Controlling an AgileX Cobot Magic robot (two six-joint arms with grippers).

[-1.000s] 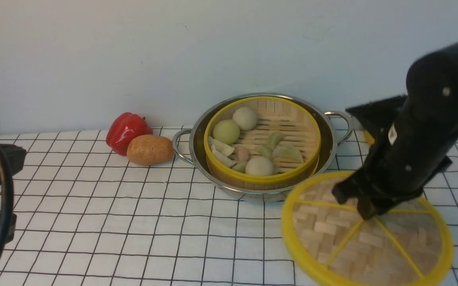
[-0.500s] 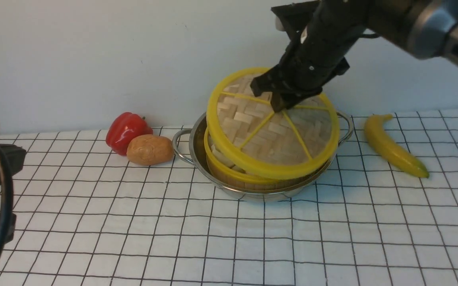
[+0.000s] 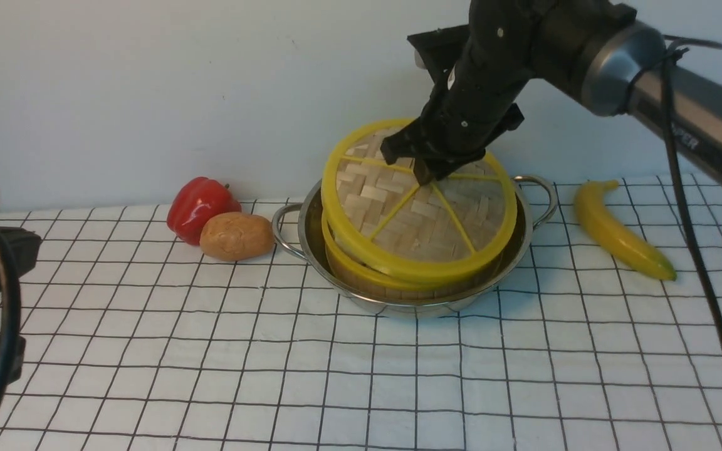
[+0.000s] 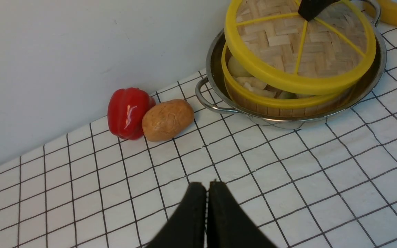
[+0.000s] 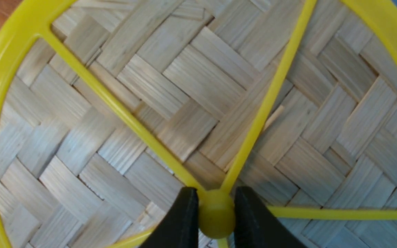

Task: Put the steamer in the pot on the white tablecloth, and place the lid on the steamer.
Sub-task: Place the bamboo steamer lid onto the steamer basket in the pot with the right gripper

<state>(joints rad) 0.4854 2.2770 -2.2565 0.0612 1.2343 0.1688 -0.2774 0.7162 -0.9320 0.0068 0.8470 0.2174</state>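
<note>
Lidding | round woven-bamboo yellow-rimmed lid [image 3: 420, 219], tilted over round bamboo steamer [image 3: 342, 260], is clamped by right gripper [image 5: 216, 220] | next: raised 10 o'clock side is to be lowered, grip released.

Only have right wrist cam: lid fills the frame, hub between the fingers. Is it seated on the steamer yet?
Observer: Not flat. Left wrist view shows the lid tilted, with a gap above the steamer rim on the pepper side; dumplings show through.
Operator: Steamer in the pot?
Observer: Yes. Front view has it inside the pot, which stands on the white tablecloth.
Operator: Left arm?
Observer: Left gripper is shut, empty, over the cloth, apart from the pot.
</note>
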